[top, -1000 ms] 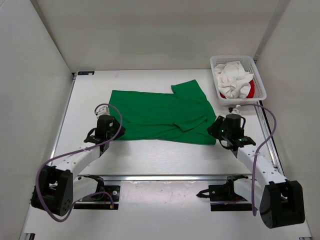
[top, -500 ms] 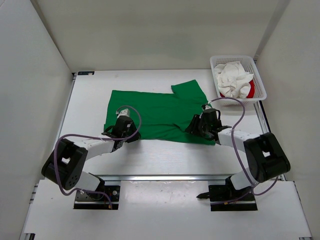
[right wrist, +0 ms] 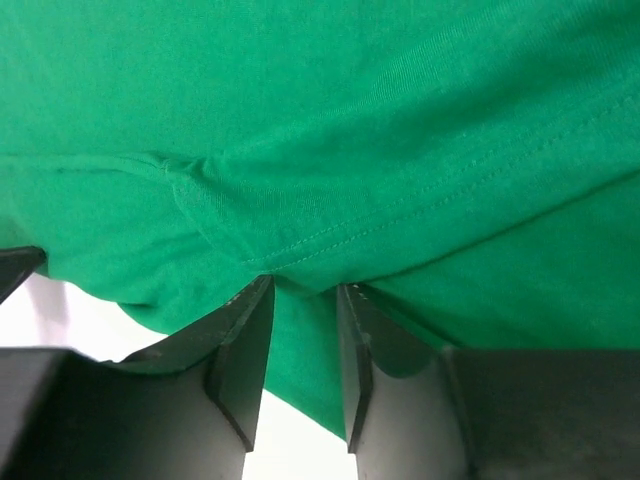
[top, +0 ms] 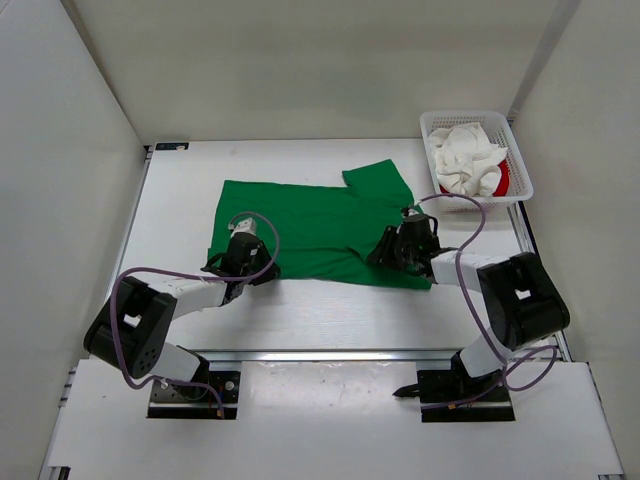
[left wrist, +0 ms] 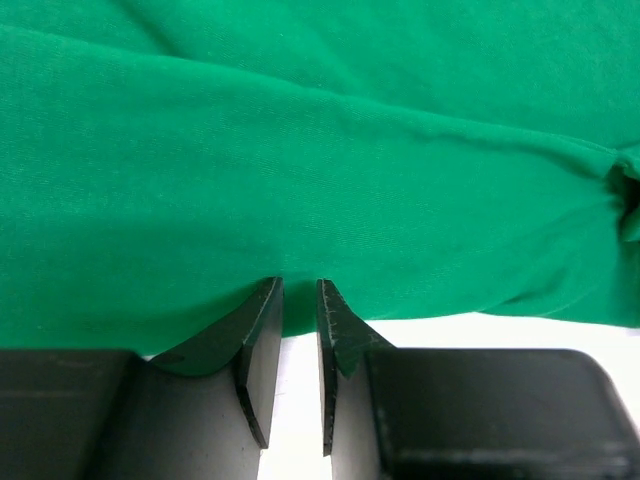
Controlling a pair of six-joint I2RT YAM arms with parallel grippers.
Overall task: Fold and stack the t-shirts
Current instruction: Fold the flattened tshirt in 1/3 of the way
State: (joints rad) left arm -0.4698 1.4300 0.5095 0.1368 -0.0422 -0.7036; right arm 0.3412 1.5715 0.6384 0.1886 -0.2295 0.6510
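**Item:** green t-shirt (top: 310, 225), one, lying spread and mostly flat at the middle of the table (top: 180, 190). One sleeve is turned up toward the far right, and a loose fold lies across the right half. It is not yet folded.

**Handling:** light, thin knit, wholly limp. It will sag and trail from any single hold and drag against the table surface. It is not fragile, but it creases readily. It is best taken at the stitched near hem, at two points set wide apart, so the edge lifts level and carries over in one sheet. The doubled, stitched edge gives firmer purchase than the open cloth.

**Holds:**
- Left gripper (top: 245, 262) is low at the near-left hem. Its fingers (left wrist: 255, 330) are drawn almost together with only a slit between them, tips at the cloth's edge. They do not nip the hem, and the tips are in plain view.
- Right gripper (top: 393, 248) is low at the near-right hem, by the fold. Its fingers (right wrist: 245, 340) are a little parted, with green cloth filling the gap and a stitched fold bunched at the tips.

**Adjacent:** white basket (top: 522, 172) at the far right corner, close beside the shirt. It holds crumpled white cloth (top: 465, 160) over something red (top: 503, 181). These are probably further shirts.
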